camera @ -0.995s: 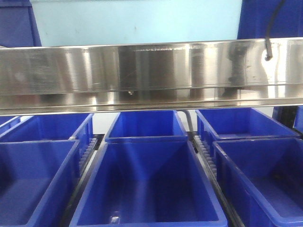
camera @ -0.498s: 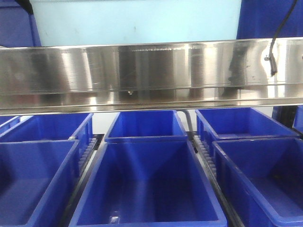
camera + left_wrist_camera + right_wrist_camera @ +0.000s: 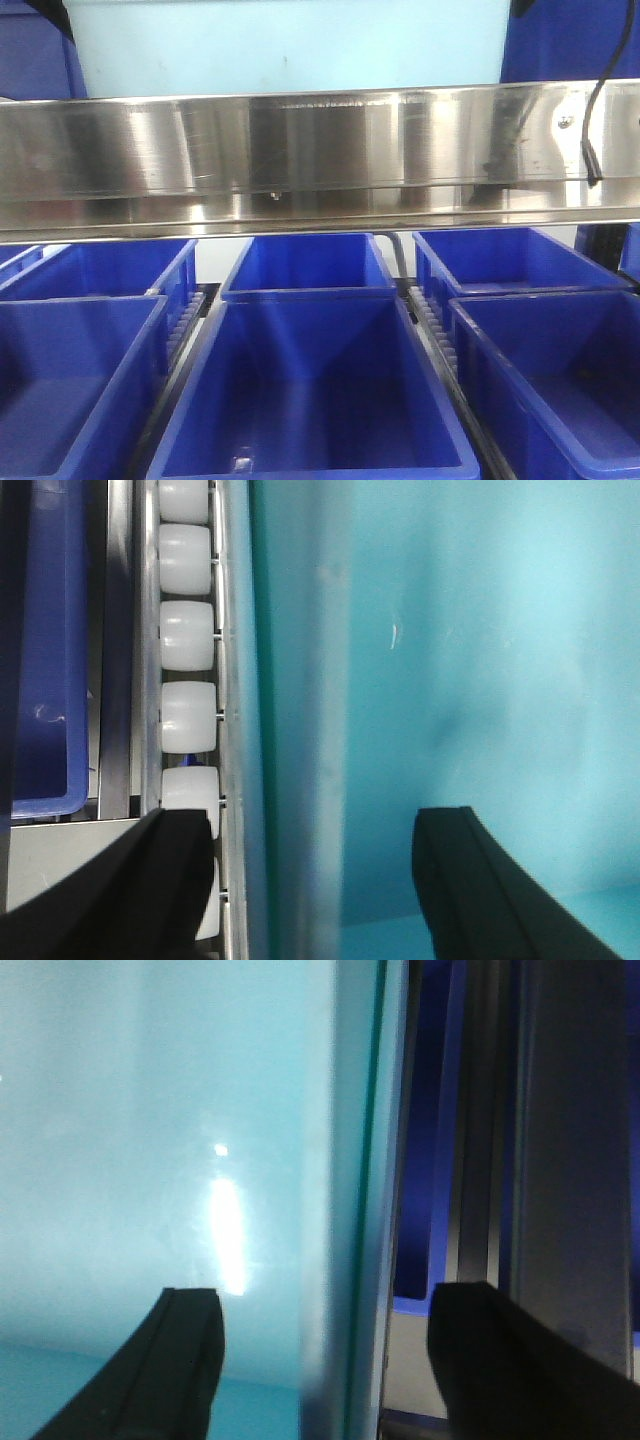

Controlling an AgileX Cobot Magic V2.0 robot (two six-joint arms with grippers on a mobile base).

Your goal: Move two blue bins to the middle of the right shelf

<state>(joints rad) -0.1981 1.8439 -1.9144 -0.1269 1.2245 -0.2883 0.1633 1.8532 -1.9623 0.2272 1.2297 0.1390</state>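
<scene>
I see the pale turquoise plastic bin [image 3: 290, 45] on the upper tier, above the brushed steel shelf rail [image 3: 300, 150]. The left gripper [image 3: 312, 825] and right gripper [image 3: 325, 1302] each straddle a side wall, jaws spread and not pinching. It looks like light, stiff, slick plastic, so I'd clamp both rims evenly. The bin's floor and contents are hidden from me.

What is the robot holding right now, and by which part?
Nothing is gripped: the left gripper and right gripper each straddle a side wall of the pale blue bin, jaws open.
</scene>
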